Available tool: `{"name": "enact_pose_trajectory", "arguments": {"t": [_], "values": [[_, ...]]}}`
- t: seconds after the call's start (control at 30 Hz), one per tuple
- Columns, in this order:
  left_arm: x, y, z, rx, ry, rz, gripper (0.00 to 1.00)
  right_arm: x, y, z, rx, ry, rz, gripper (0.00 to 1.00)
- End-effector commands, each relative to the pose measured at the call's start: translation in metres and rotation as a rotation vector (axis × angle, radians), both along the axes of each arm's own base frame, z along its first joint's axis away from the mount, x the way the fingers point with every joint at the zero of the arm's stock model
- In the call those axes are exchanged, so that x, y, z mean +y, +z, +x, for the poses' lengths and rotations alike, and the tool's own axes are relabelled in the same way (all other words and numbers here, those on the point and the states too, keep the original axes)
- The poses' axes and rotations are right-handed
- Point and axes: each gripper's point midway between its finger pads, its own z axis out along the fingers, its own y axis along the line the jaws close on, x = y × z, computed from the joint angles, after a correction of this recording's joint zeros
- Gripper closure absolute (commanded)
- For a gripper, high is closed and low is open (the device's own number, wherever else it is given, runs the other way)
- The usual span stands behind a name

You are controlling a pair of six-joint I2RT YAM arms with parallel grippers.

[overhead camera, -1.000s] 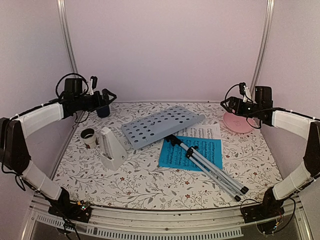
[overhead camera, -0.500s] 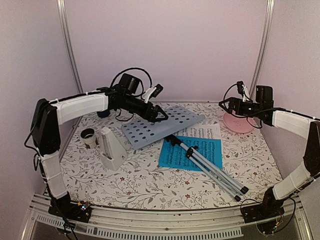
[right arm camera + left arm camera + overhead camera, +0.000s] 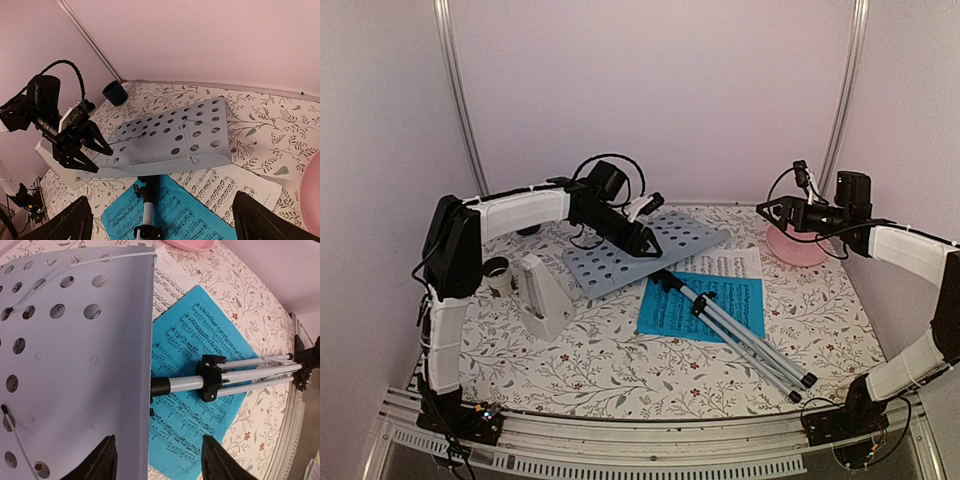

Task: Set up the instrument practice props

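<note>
**Top external view: left gripper half open over the lying music stand, nothing held**

1. Task item. The music stand [image 3: 690, 238] lies down on the table [image 3: 600, 370], not erected. Its perforated desk faces up at a tilt in the far centre. The folded tripod legs [image 3: 750, 345] run from the desk toward the near right.
2. Sheets. The blue sheet [image 3: 735, 300] lies flat under the tripod tube. The white sheet [image 3: 738, 262] lies just behind it, with one edge running under the desk.
3. Metronome. The metronome [image 3: 542, 295] stands upright to the left of the desk and apart from both grippers.
4. Left gripper. The left gripper [image 3: 642, 243] is over the desk's near long edge. In the left wrist view its fingers [image 3: 102, 460] are about half open. One finger is over the perforated face and the other over the blue sheet. The desk edge and the tube joint lie in the gap ahead of them. Nothing is gripped. Whether a finger touches the desk cannot be told.
5. Right gripper. The right gripper [image 3: 767, 210] hangs above the far right of the table, beside the pink plate [image 3: 798, 250] and well apart from the stand. In the right wrist view its fingers are wide apart with nothing between them.
6. Other. A dark blue cup [image 3: 115, 92] sits at the far left corner.
</note>
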Motion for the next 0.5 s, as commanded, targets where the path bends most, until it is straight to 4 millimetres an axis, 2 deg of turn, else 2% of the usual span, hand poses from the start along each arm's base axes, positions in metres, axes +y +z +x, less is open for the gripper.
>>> {"name": "enact_pose_trajectory", "arguments": {"t": [0.0,0.2,0.47], "values": [[-0.007,-0.011,-0.006,0.01,-0.027,0.057,0.45,0.005,0.013,-0.011,-0.042,0.045,0.036,0.01],[-0.015,-0.032,-0.015,0.033,-0.058,0.094,0.57,0.007,0.007,-0.013,-0.028,0.055,0.042,0.01],[-0.021,-0.048,-0.023,0.058,-0.075,0.114,0.69,0.008,0.004,-0.016,-0.021,0.059,0.065,0.01]]}}
